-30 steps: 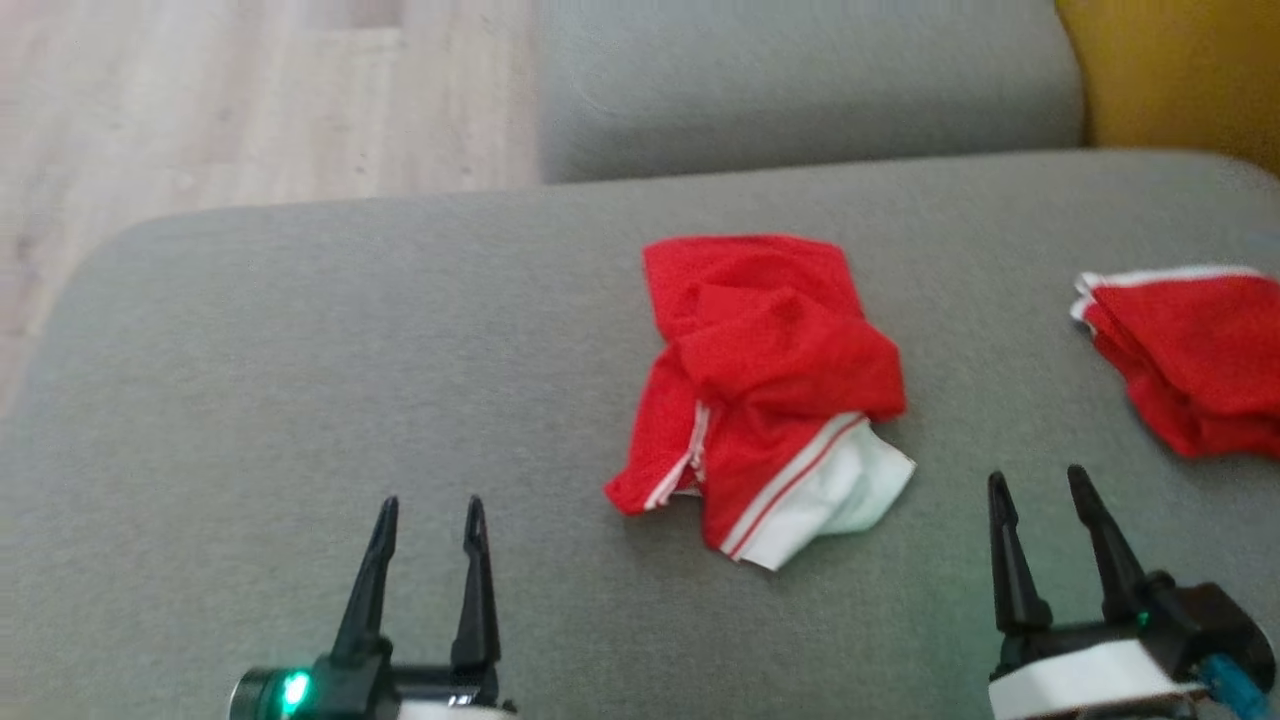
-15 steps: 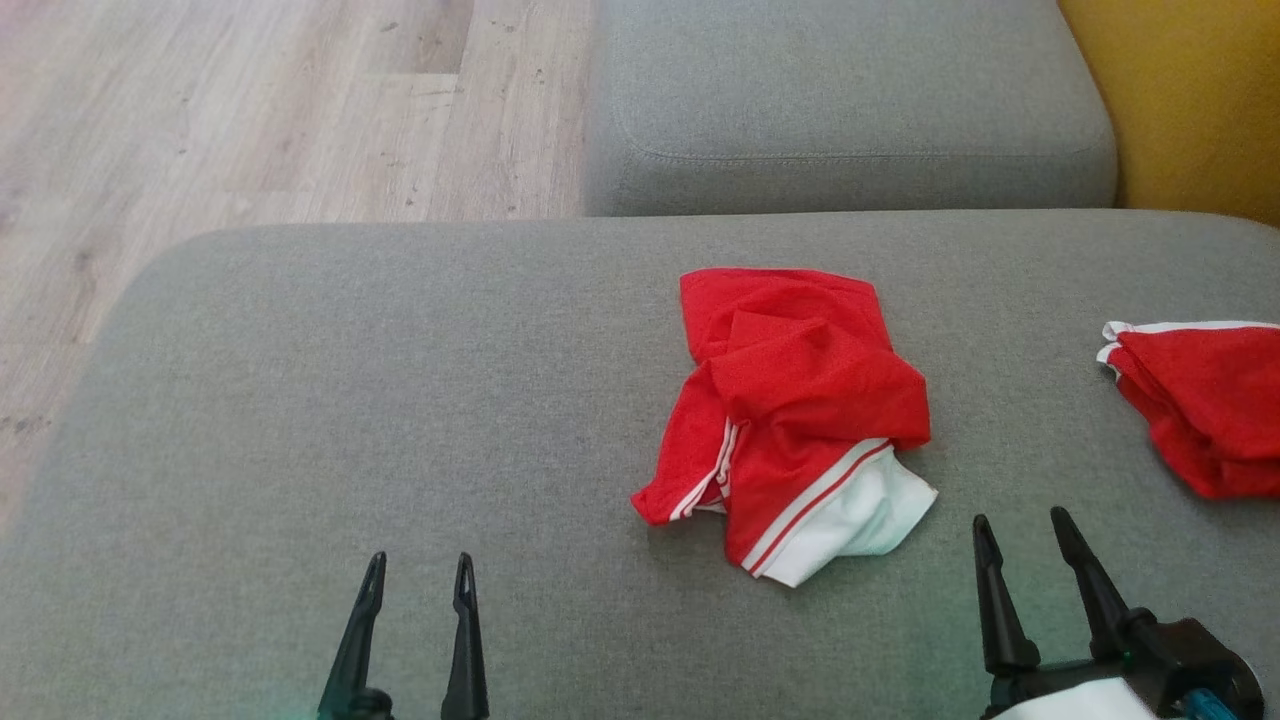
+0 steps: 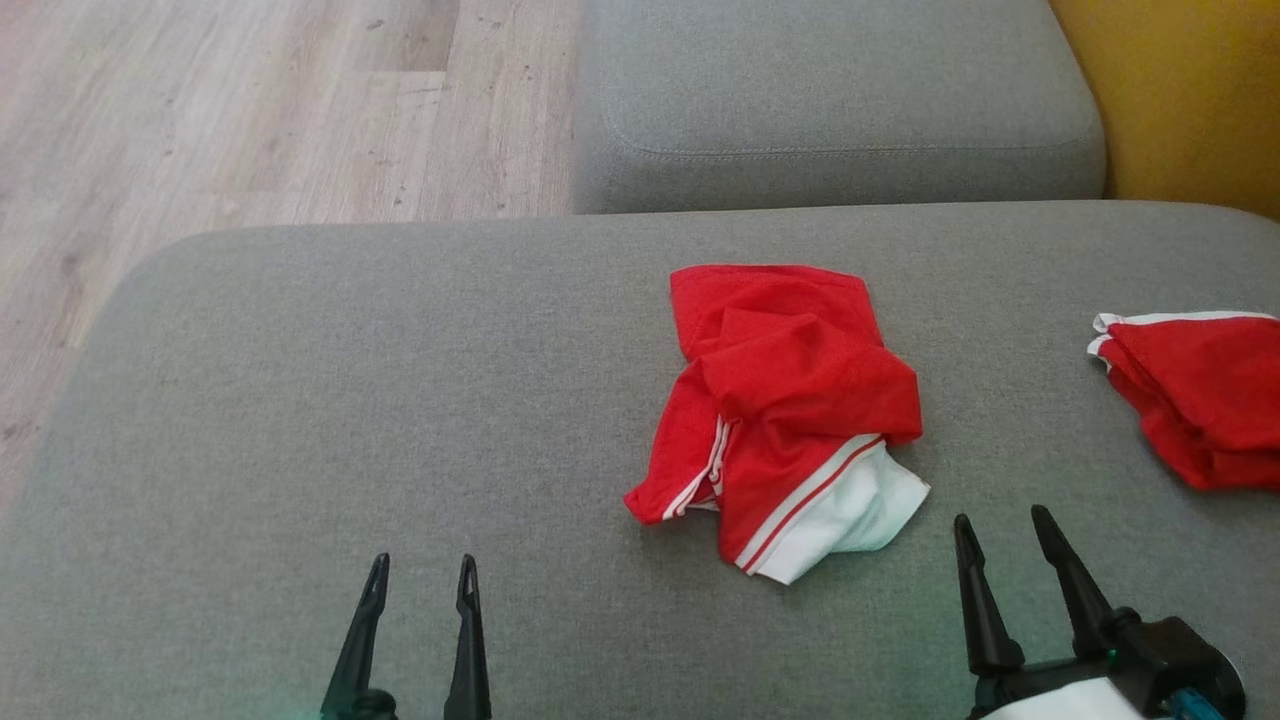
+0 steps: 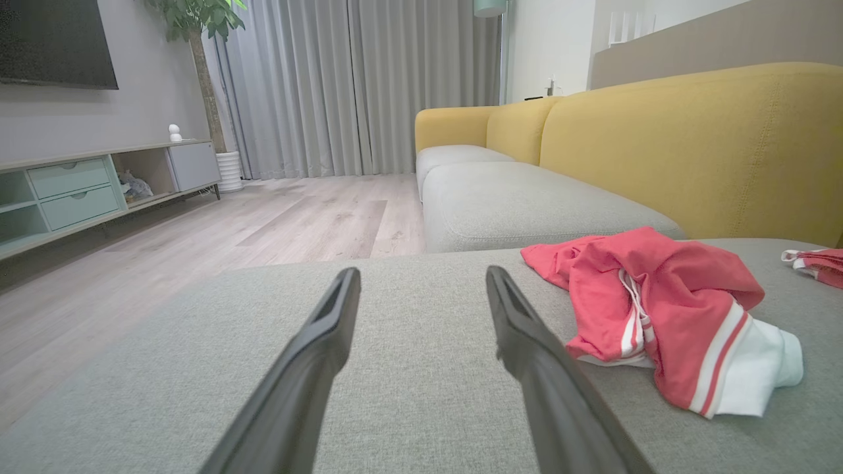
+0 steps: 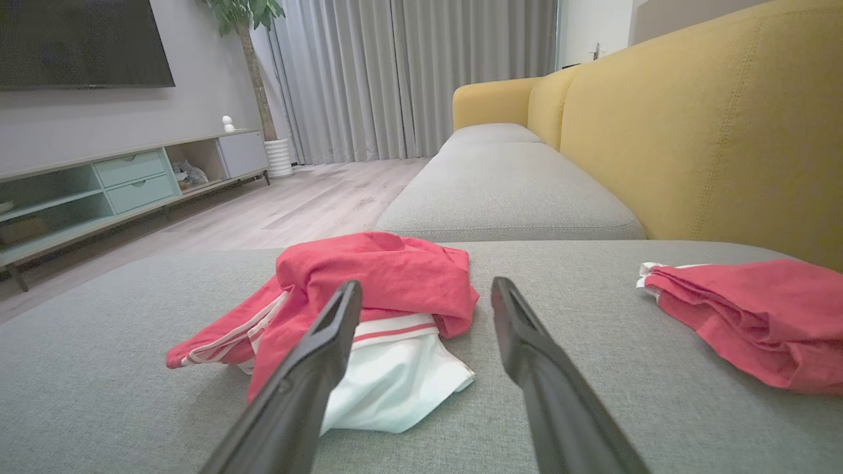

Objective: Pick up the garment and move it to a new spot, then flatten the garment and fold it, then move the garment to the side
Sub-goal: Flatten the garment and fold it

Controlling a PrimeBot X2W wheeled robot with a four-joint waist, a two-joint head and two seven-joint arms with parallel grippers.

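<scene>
Spread apart, empty: left claw (image 3: pixel 423 560) well left of crumpled garment (image 3: pixel 790 400), right claw (image 3: pixel 1001 515) near its right; risks snagging only one loose layer

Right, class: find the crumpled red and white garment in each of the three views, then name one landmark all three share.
Head view: the crumpled garment lies right of centre on the grey cushion.
Left wrist view: the crumpled garment sits at the right, mid-height.
Right wrist view: the crumpled garment sits left of centre, mid-height.
Shared landmark: the folded red garment, off to its right near the right edge in every view.
</scene>
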